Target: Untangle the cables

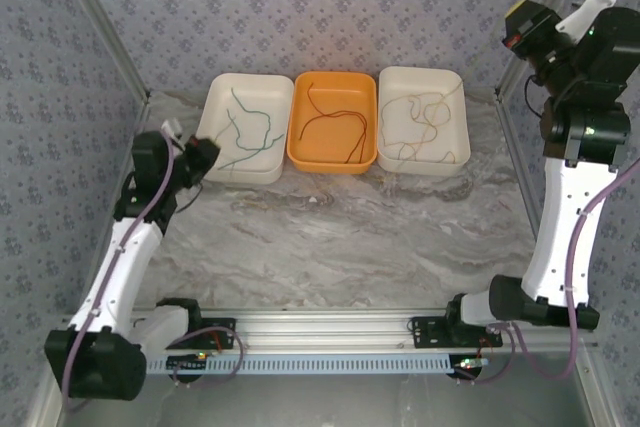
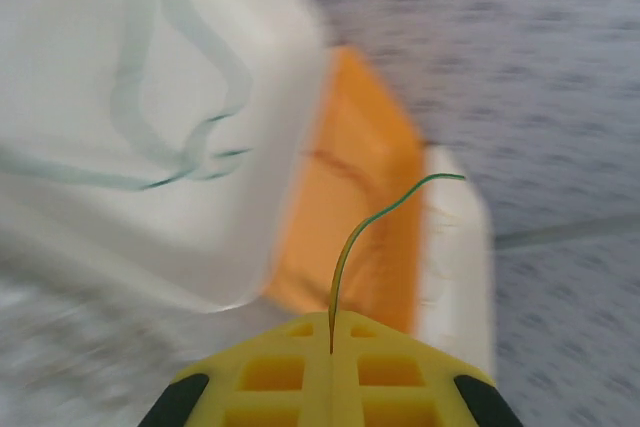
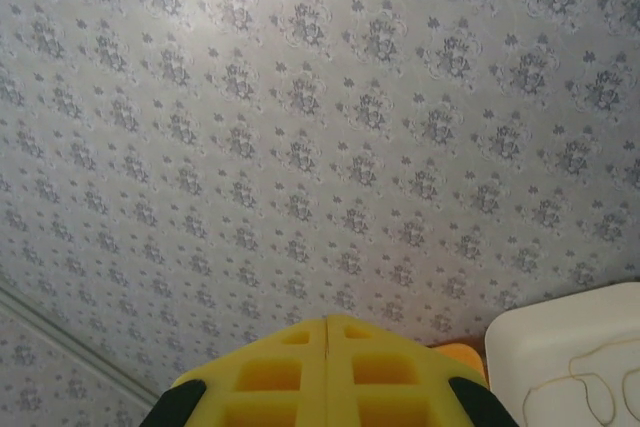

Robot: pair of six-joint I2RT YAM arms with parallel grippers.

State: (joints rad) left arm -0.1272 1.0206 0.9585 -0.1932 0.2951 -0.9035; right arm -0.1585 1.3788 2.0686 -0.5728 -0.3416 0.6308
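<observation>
In the overhead view, the left gripper [image 1: 203,154] is showing at the left of the frame, just beside the left white tray [image 1: 215,97], but its fingertips are too small there to read. In its wrist view the yellow fingers [image 2: 280,372] are pressing together and pinching a loose green cable [image 2: 385,209]. The cable is rising from the seam and curling right, with its lower end hiding between the pads. Behind it the trays are smearing into blur.

Green cables [image 1: 250,132] are lying curled in the left white tray. A red cable [image 1: 335,122] is looping in the orange tray [image 1: 333,166] at centre. Yellow-tan cables [image 1: 425,122] are lying in loose loops in the right white tray [image 1: 420,73].

At the upper right the right arm [image 1: 565,217] is standing raised, its tip pointing left. The right gripper [image 3: 326,325] is pressing its pads together on nothing and facing wallpaper [image 3: 300,127]. A corner of the right white tray is being cut off at lower right.
</observation>
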